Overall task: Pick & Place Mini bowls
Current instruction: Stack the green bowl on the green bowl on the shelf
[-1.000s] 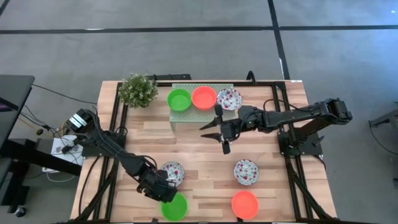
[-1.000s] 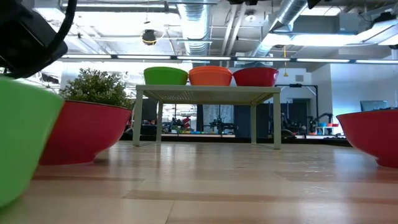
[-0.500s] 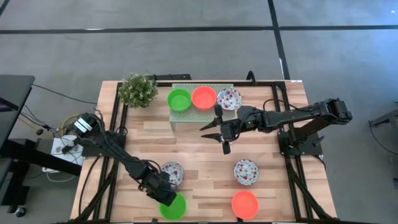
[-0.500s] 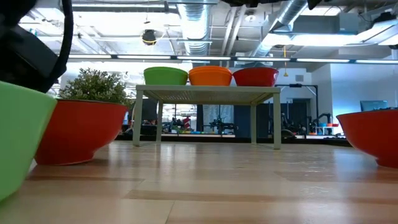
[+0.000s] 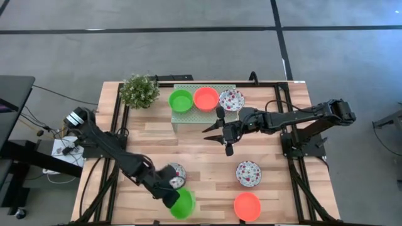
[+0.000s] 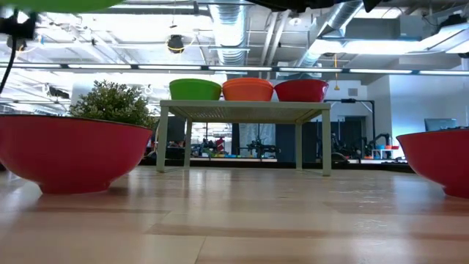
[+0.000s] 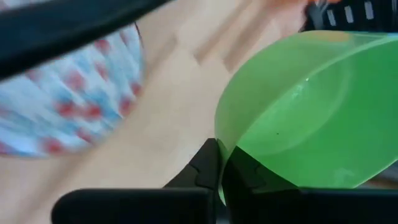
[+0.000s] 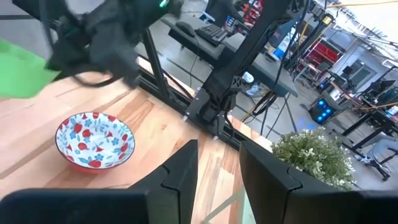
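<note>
My left gripper [image 5: 170, 196] is shut on a bright green mini bowl [image 5: 183, 203] near the table's front edge; in the low view the bowl [image 6: 58, 4] shows only at the top. A floral bowl [image 5: 175, 174] rests on its base just behind it. Another floral bowl [image 5: 249, 172] and an orange bowl [image 5: 247, 206] sit at the front right. My right gripper [image 5: 226, 136] hovers open in front of the pale green stand [image 5: 188, 117]. The stand carries a green [image 5: 181, 100], an orange [image 5: 206, 98] and a floral bowl [image 5: 231, 99]. My left gripper pinches the green bowl's rim [image 7: 225, 147] on the side nearest the arm, one finger inside the bowl and one outside. The fingers come slanting down from the table's left. The bowl is lifted clear of the table and hangs tilted.
A small bushy plant [image 5: 139, 91] stands at the back left beside the stand. Bare wood lies between the stand and the front bowls. In the low view the nearby floral bowl's red outside [image 6: 69, 154] fills the left.
My left gripper has shut on the green bowl's rim and gone up and a little toward the table's right edge. The bowl has been lifted clear of the table and now hangs tilted. The floral bowl has stayed in place.
</note>
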Robot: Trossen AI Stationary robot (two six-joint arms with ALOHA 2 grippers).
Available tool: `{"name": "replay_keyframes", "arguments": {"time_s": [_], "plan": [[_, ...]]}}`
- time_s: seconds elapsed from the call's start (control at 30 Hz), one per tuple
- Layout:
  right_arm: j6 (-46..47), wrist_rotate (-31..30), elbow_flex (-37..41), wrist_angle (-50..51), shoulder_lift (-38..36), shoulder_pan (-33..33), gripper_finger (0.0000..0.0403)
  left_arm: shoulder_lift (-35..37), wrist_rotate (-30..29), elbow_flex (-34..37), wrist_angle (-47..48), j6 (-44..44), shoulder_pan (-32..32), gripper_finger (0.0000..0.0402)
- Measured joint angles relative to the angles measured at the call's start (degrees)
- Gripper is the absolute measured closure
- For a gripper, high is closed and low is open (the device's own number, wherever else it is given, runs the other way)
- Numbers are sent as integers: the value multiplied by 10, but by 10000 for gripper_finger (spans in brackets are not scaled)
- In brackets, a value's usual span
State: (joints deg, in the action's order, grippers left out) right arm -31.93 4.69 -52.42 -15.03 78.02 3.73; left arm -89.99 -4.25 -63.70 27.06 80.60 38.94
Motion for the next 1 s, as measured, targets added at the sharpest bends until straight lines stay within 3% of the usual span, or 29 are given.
{"name": "replay_keyframes", "arguments": {"time_s": [0.2, 0.43, 0.7, 0.77, 1.0], "plan": [[5, 0, 0, 0, 0, 0, 290, 79, -107, -23, 146, -85, -32, 395], [35, 0, 0, 0, 0, 0, 290, 208, -122, -23, 304, -119, -146, 395], [35, 0, 0, 7, 0, 0, 290, 321, -108, -29, 327, -156, -377, 395], [35, 0, 0, 16, 0, 0, 290, 326, -102, -37, 318, -154, -426, 395], [35, 0, 0, 26, 0, 0, 290, 273, 12, -70, 292, -192, -570, 395]]}}
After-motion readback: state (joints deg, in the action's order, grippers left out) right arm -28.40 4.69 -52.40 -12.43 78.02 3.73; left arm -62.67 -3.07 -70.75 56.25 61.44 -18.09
